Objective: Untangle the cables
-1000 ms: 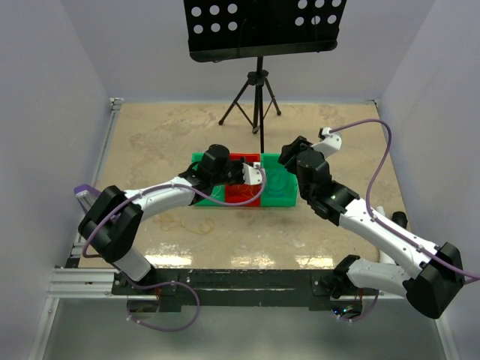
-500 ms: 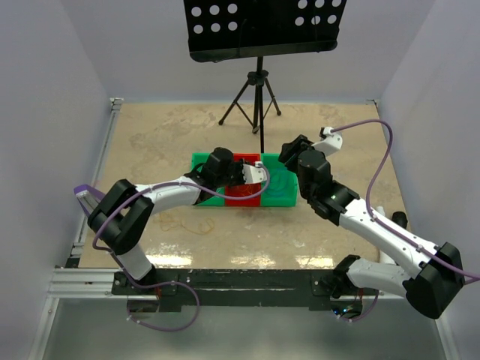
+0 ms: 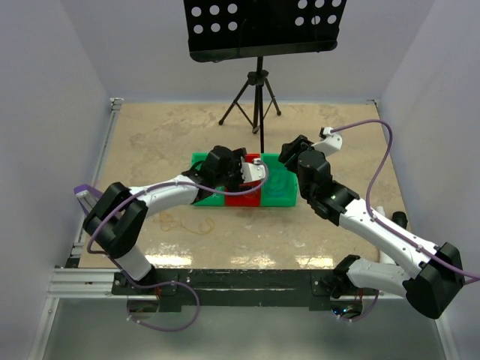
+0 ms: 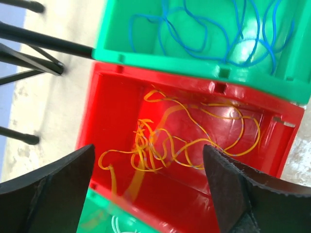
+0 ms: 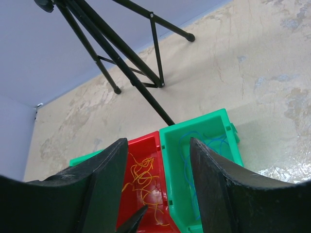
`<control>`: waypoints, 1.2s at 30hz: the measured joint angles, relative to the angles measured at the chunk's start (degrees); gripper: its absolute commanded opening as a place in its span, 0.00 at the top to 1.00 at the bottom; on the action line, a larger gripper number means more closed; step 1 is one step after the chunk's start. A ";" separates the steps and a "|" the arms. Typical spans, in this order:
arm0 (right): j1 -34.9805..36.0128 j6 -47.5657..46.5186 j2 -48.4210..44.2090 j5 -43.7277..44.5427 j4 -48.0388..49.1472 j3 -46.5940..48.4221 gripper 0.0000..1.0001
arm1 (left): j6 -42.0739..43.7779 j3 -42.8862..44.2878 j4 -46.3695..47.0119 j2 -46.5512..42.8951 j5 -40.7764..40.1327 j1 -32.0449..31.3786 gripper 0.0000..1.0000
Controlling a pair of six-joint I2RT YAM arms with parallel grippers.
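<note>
- In the red bin [image 4: 114, 104], a loose heap of yellow-orange cable [image 4: 180, 141], flat on the bin floor and touching neither finger.
- Directly above it, the left hand [image 4: 148, 150], spread wide and empty; clenched over this same bin a second ago.
- Judged from that: a drop just made, with one strand parted from the tangle and sorted by colour.
- In the green bin [image 4: 119, 29] just beside, a separate coil of blue cable [image 4: 214, 34], not crossing the shared wall.
- At the bottom edge of the left wrist view, a scrap of whitish cable [image 4: 119, 224] in a second green bin [image 4: 97, 213], barely visible.
- On the tabletop [image 3: 150, 142] near the left arm, a thin yellowish loop [image 3: 189, 223] outside every bin; probably still to be handled.
- Off beside and above the bins, the right hand [image 5: 158, 145], fingers parted with nothing between them; unmoved over the last second.
- No brand, label or writing legible anywhere: plain bins, and a blank perforated stand [image 3: 259, 30] at the back.
</note>
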 measured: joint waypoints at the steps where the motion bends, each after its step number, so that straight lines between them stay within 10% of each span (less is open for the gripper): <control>1: 0.00 -0.07 0.00 0.00 0.00 0.00 0.42 | -0.63 0.61 -0.98 -0.66 0.11 0.00 0.00; 20: 3.50 -7.61 2.25 -6.45 3.98 0.33 0.33 | -17.09 21.73 -27.26 -15.91 7.74 10.64 0.00; 36: 31.45 -20.37 40.94 -24.50 13.92 17.99 0.11 | -19.06 28.48 -42.71 -17.16 11.58 37.70 0.00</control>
